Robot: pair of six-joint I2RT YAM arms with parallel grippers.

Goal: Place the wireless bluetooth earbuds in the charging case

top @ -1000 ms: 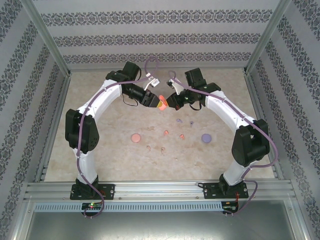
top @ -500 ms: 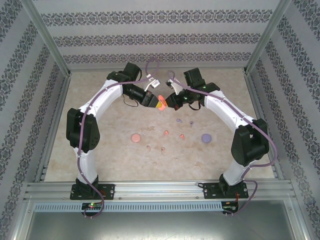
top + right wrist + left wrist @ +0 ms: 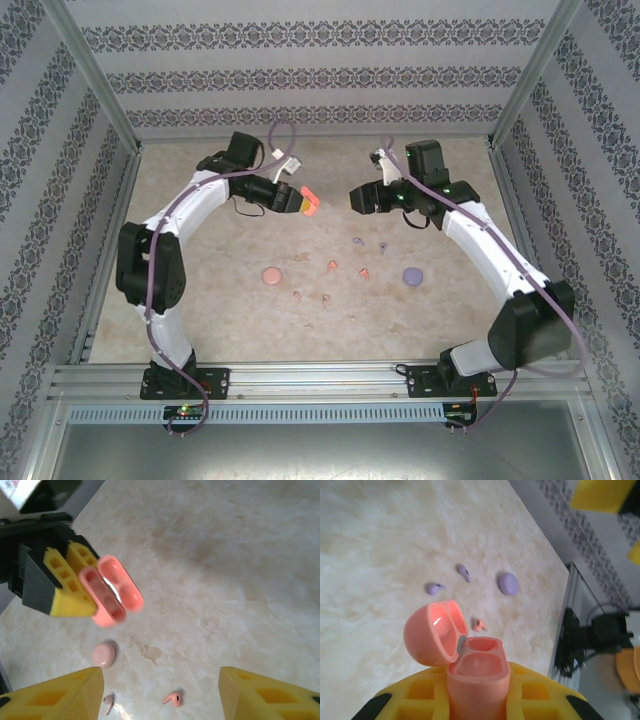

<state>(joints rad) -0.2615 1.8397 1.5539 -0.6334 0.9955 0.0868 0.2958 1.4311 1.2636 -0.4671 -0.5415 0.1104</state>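
Clamps left tool (image 3: 298, 201) on the base of the open coral charging case (image 3: 479, 672), held up off the bench (image 3: 200, 300). Has the lid (image 3: 432, 632) hinged back to one side of the fingertips, wells of the base facing away from the tool. Holds right tool (image 3: 160, 672) wide apart, yellow fingers (image 3: 60, 697) spread, pointed at the left tool across a gap, not touching it. Finds every earbud loose on the bench, lower than both tools and on the arm-base side of them: purple earbuds (image 3: 358, 241) nearest, just under the right tool; coral earbuds (image 3: 332, 264) a little further out, between the two tools; pale pink earbuds (image 3: 297, 296) furthest out. Spots closed pink case (image 3: 271, 274) on the left tool's side of the earbuds, closed purple case (image 3: 412, 274) on the right tool's side, well apart. Past the left tool's fingertips, shows the purple earbuds, the purple case and one of the coral earbuds down on the bench.
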